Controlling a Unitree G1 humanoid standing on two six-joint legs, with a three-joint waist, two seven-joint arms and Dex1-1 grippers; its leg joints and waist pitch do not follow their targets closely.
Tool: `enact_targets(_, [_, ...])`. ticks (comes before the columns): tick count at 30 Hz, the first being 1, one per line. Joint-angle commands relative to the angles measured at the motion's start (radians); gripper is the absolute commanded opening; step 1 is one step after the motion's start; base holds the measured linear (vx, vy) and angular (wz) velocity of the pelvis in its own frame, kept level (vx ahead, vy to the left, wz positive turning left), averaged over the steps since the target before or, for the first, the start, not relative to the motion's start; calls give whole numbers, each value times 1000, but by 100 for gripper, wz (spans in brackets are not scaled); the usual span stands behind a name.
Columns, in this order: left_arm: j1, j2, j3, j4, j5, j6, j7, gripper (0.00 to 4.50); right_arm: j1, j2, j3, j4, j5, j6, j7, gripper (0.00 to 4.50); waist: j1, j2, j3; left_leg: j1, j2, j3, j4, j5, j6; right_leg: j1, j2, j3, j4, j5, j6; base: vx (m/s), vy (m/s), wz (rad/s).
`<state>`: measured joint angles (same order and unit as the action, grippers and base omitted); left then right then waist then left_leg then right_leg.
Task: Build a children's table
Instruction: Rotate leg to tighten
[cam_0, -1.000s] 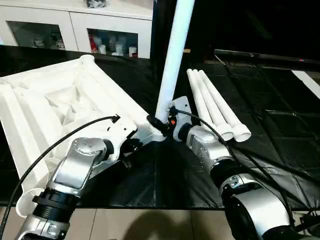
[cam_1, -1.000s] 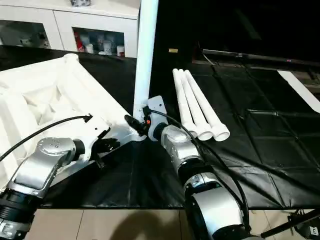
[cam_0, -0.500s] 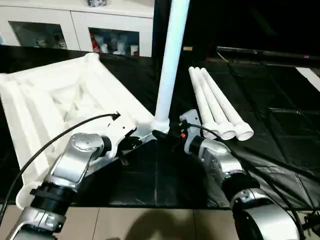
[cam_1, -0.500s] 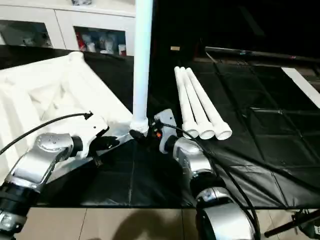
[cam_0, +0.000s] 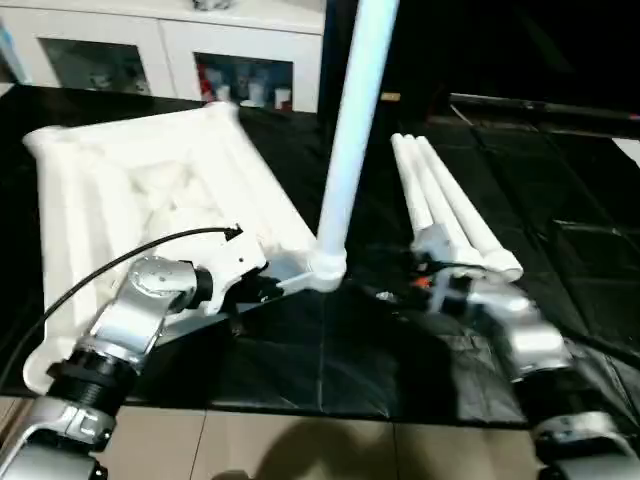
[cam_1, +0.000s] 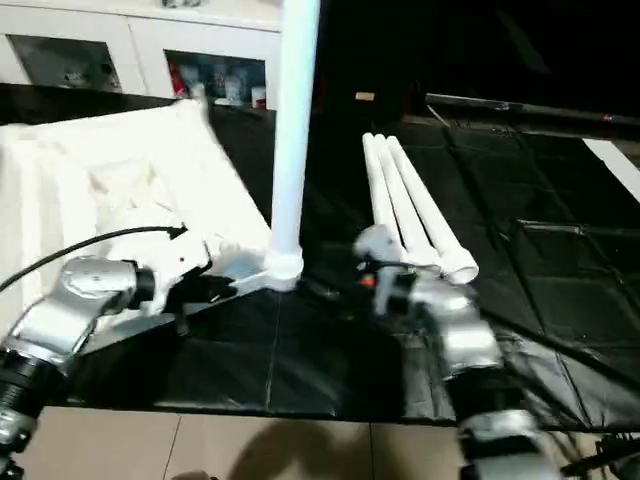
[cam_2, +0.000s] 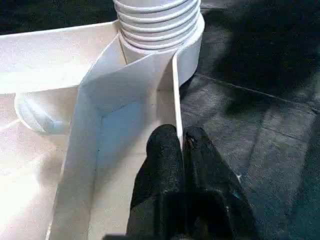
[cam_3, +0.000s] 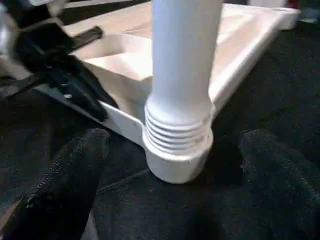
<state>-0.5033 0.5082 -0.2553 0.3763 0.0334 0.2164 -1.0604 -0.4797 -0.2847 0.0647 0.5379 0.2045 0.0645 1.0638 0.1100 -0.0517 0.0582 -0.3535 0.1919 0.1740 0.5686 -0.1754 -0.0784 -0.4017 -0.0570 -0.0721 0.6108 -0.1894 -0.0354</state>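
Observation:
The white tabletop (cam_0: 130, 200) lies upside down on the black mat, ribbed underside up. One white leg (cam_0: 352, 130) stands upright in the near corner socket (cam_0: 327, 268); its ribbed base (cam_3: 177, 135) sits in the socket. Three more legs (cam_0: 450, 210) lie side by side on the mat to the right. My left gripper (cam_2: 180, 135) is shut on the tabletop's thin rim wall (cam_2: 176, 90) just beside that socket. To the right of the standing leg my right gripper (cam_0: 395, 293) is open, its fingers (cam_3: 65, 175) wide apart and clear of the leg.
A white cabinet with glass doors (cam_0: 160, 50) stands behind the tabletop. The black mat (cam_0: 560, 250) stretches to the right. Pale floor tiles (cam_0: 300, 450) run along the mat's near edge. A black cable (cam_0: 130, 260) loops over my left forearm.
My right gripper has opened wider and drawn back to the right, away from the leg's base. The leg stays upright in the socket. The left gripper keeps its hold. The camera has shifted.

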Motion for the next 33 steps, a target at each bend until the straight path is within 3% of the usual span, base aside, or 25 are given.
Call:
enact_targets(1, [-10, 4, -43, 10, 2, -33, -54, 0, -1, -20, 17, -38, 9, 21, 30, 445, -1, 14, -64, 8, 44, -11, -60, -176, 41, 53, -86, 57, -73, -179, -176, 0, 0, 0])
enact_targets(5, [-22, 22, -60, 38, -15, -96, -152, 0, -1, -62, 78, -87, -13, 46, 110, 445, 9, 13, -67, 6, 43, -9, -56, -147, 53, 57, -84, 55, -65, -111, -190, 0, 0, 0])
enact_targets(11, [-27, 41, -89, 38, -18, -124, -228, 0, -39, -50, 111, -18, -64, -4, 118, 445, 15, 12, -65, 8, 45, -9, -58, -174, 30, 53, -90, 56, -68, -176, -188, 0, 0, 0])
enact_targets(17, [-31, 52, -106, 49, 0, -158, -252, 0, -67, -36, 139, 21, -61, -11, 139, 445, 25, 11, -68, 8, 46, -8, -56, -161, 28, 55, -90, 56, -61, -147, -190, 0, 0, 0])
enact_targets(22, [-27, 55, -109, 37, -3, -160, -267, 0, -82, -16, 145, 47, -57, -17, 160, 396, 27, 8, -68, 7, 46, -8, -54, -146, 32, 56, -89, 55, -57, -120, -195, 0, 0, 0])
enact_targets(32, [-33, 56, -115, 55, -3, -177, -275, 0, -103, -3, 144, 111, -57, -26, 179, 307, 29, 11, -69, 7, 46, -7, -53, -148, 29, 56, -88, 55, -56, -123, -197, 0, 0, 0])
enact_targets(33, [-34, 56, -115, 56, -3, -178, -275, 0, -103, -3, 144, 113, -58, -27, 180, 295, 29, 15, -70, 8, 46, -8, -53, -149, 28, 56, -89, 55, -56, -123, -198, 0, 0, 0])
